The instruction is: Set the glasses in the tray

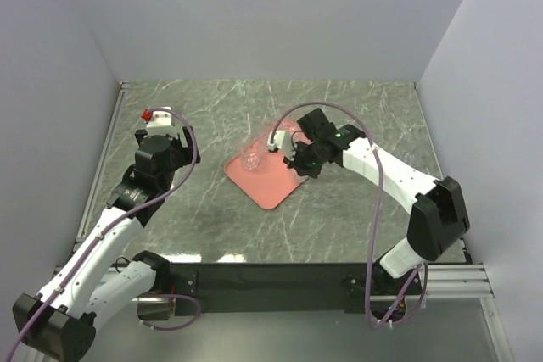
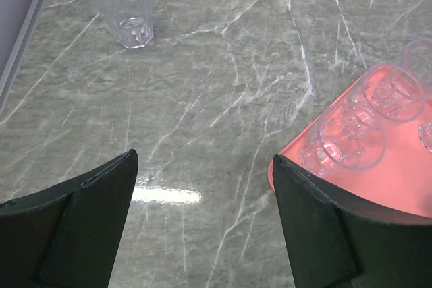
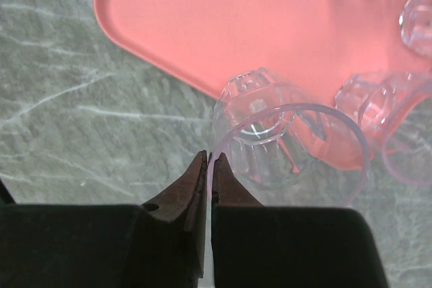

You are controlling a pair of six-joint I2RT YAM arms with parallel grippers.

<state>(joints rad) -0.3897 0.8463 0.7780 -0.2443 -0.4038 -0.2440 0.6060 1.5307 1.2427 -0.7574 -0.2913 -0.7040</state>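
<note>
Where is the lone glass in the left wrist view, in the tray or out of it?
Out of it. The glass stands on the marble table, apart from the pink tray at the right.

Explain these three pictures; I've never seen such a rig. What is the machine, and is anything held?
The machine is a left arm and a right arm, bolted at the near edge of a marbled table. The overhead picture looks down from behind them; the other two come from a camera on each wrist. A pink tray lies mid-table with several clear glasses in it. A lone glass stands on the table before the left gripper, its jaws open and empty. The right gripper is shut, pinching the rim of another glass at the tray's edge.
</note>
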